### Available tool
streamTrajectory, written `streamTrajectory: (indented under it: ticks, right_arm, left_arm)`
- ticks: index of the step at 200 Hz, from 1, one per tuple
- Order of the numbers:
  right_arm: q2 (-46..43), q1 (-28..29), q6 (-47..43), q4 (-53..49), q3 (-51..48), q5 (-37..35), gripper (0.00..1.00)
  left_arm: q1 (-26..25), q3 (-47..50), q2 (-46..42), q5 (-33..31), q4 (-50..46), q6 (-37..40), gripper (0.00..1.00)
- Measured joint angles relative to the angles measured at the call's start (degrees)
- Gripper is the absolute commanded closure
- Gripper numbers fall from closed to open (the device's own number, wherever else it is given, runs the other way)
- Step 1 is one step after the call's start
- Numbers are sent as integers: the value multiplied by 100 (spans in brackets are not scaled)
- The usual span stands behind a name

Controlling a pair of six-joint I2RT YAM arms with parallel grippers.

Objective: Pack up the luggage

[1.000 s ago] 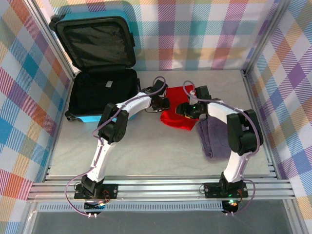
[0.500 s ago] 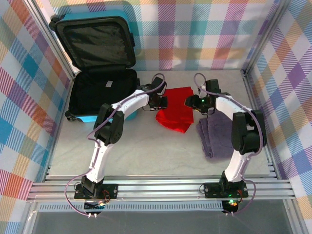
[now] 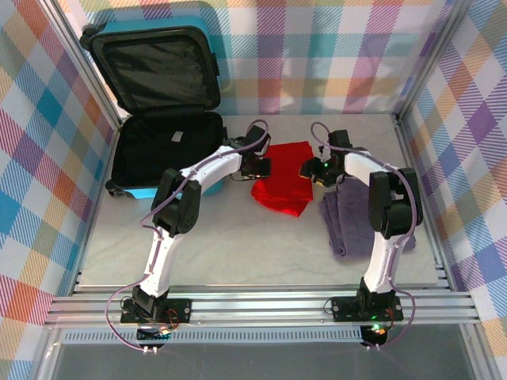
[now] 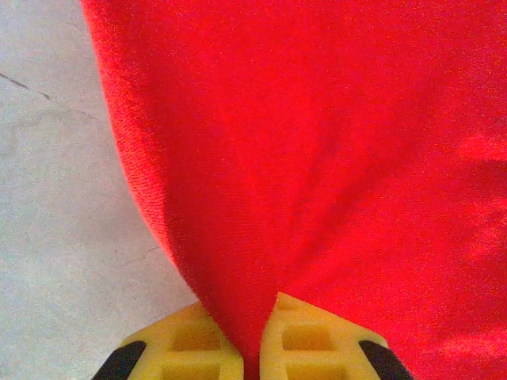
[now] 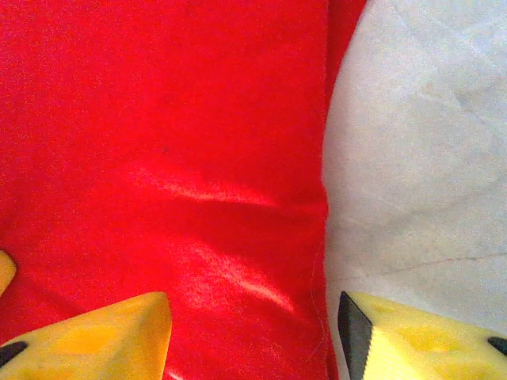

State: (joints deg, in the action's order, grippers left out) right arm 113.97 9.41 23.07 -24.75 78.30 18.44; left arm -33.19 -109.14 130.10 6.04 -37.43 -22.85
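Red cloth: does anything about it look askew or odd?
Yes. The red cloth lies skewed, its left edge bunched into a fold pinched by the shut left gripper. The right gripper stands open over its right edge.

Red cloth (image 4: 317, 142): fine knit, matt, with a faint sheen. Table (image 4: 55, 198): grey, matt, lightly scratched. Towel (image 3: 352, 222), at the cloth's four o'clock, looks plush, perhaps terry. Luggage (image 3: 158, 21) shell: smooth plastic.

The luggage (image 3: 162, 146) is lying open in the upper left of the top view. Its turquoise-blue hard shell is showing around the black fabric lining. The lower half is resting flat, and the lid is standing raised behind it.
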Motion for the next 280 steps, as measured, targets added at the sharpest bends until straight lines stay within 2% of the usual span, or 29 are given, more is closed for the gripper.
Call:
streamTrajectory:
  ticks: [174, 191, 208, 232, 238, 250, 280]
  right_arm:
    - [931, 380, -4, -385, 1082, -131, 43]
    - [946, 380, -17, -396, 1086, -138, 50]
    - [977, 374, -66, -415, 1104, -149, 62]
    - [1069, 393, -142, -393, 1130, -28, 92]
    - [1093, 409, -177, -389, 1158, 26, 95]
    - [1106, 437, -225, -396, 1233, 74, 100]
    - [1126, 529, -291, -422, 1279, 94, 100]
  left_arm:
    - [7, 20, 68, 35, 2, 151, 100]
    - [11, 20, 101, 35, 2, 151, 100]
    - [11, 20, 133, 35, 2, 151, 100]
    - [11, 20, 175, 31, 0, 166, 100]
    - [11, 17, 175, 31, 0, 173, 100]
    - [28, 17, 175, 28, 0, 186, 100]
    - [72, -15, 175, 22, -50, 302, 100]
